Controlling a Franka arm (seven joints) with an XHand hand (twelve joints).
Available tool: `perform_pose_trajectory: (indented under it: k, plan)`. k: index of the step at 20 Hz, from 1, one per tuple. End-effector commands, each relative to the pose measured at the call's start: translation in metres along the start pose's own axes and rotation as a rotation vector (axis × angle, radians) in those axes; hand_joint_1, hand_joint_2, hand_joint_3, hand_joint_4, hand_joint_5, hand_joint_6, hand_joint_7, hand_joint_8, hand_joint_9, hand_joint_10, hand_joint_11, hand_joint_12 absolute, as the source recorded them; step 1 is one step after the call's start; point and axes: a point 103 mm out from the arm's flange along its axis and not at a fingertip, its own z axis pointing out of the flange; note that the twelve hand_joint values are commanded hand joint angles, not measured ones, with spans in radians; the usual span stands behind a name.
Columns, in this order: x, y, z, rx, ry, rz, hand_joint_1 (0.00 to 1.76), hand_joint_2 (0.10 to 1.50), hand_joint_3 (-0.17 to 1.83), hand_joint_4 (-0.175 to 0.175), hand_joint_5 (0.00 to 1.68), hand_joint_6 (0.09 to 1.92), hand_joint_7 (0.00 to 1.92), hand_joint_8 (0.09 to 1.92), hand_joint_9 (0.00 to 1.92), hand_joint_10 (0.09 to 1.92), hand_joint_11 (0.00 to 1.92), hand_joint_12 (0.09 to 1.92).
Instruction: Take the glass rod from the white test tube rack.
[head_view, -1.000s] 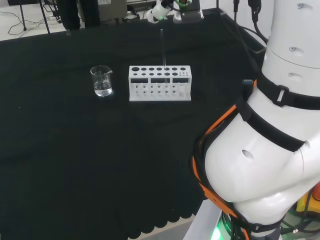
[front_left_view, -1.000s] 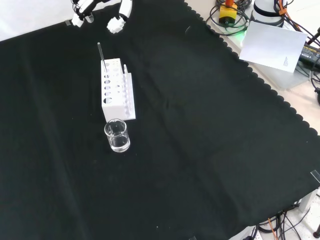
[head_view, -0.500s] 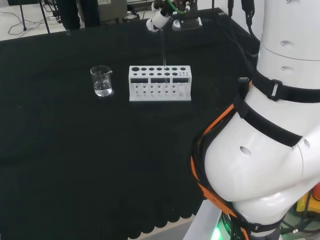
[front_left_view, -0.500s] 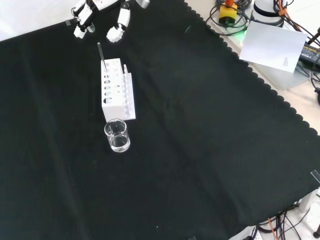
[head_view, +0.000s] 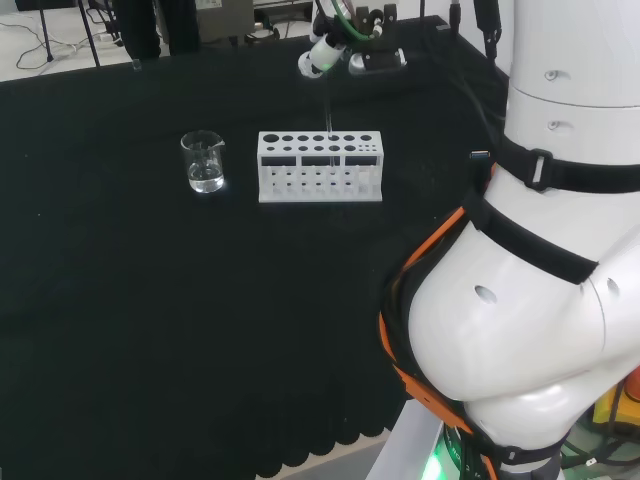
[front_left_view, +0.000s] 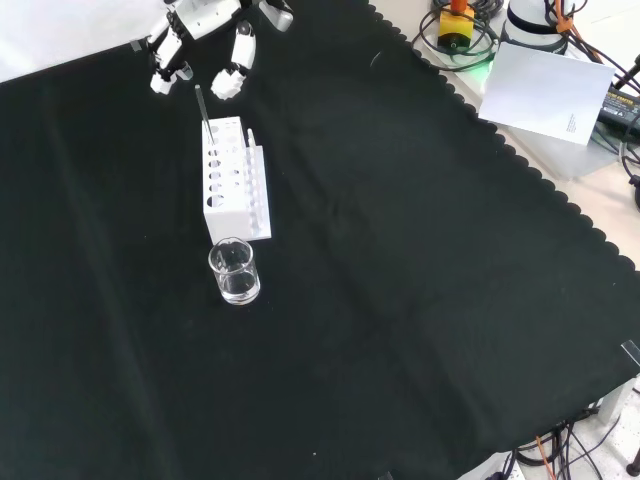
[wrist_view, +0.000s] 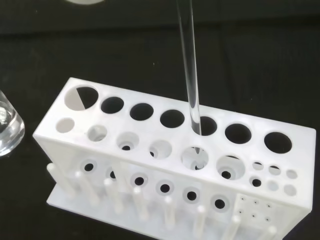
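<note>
The glass rod (front_left_view: 202, 108) stands upright in a hole of the white test tube rack (front_left_view: 235, 190); in the head view the rod (head_view: 326, 110) rises from the rack's (head_view: 320, 166) back row, right of middle. My hand (front_left_view: 238, 60) hovers just past the rod's top, with spread fingers on either side of it and not touching it. In the head view the hand (head_view: 322, 55) sits right above the rod's upper end. The wrist view looks down the rod (wrist_view: 189, 75) into the rack (wrist_view: 125, 195). The hand is open.
A small glass beaker (front_left_view: 234, 271) with a little clear liquid stands close to the rack's near end in the front view, left of the rack in the head view (head_view: 204, 162). Black cloth (front_left_view: 420, 300) spreads wide around both. The arm's white links (head_view: 540, 280) stand at the head view's right.
The hand has come down and closer to the rod's top, its fingers now flanking it. Rod, rack and beaker have not moved.
</note>
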Motion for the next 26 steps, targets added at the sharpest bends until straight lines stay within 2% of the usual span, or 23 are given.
perform_pose_trajectory:
  k: [1,4,6,12,18,23,26]
  plan:
    - [-0.004,0.004,0.007,0.016,0.005,0.001,0.72,0.81,0.59,-0.175,0.43,0.21,0.69,0.96,0.86,0.98,0.29,1.41]
    - [-0.006,0.004,0.008,0.018,0.009,0.005,0.72,0.81,0.59,-0.175,0.35,0.44,0.74,0.98,0.89,1.01,0.31,1.41]
    - [-0.007,0.004,0.008,0.018,0.010,0.006,0.73,0.81,0.60,-0.175,0.32,0.52,0.78,1.01,0.94,1.05,0.34,1.41]
    - [-0.007,0.005,0.008,0.025,0.004,0.006,0.73,0.82,0.60,-0.175,0.33,0.59,0.85,1.06,0.98,1.13,0.38,1.40]
    - [-0.003,0.008,0.010,0.026,-0.003,-0.001,0.77,0.83,0.61,-0.175,0.35,0.75,0.89,1.07,1.01,1.17,0.39,1.40]
    - [0.004,0.010,0.010,0.015,-0.019,-0.003,0.85,0.83,0.62,-0.175,0.43,0.90,0.95,1.06,1.08,1.17,0.39,1.40]
    - [0.014,0.013,0.006,-0.008,-0.021,-0.011,0.92,0.84,0.63,-0.175,0.56,0.99,1.03,1.05,1.16,1.16,0.42,1.39]
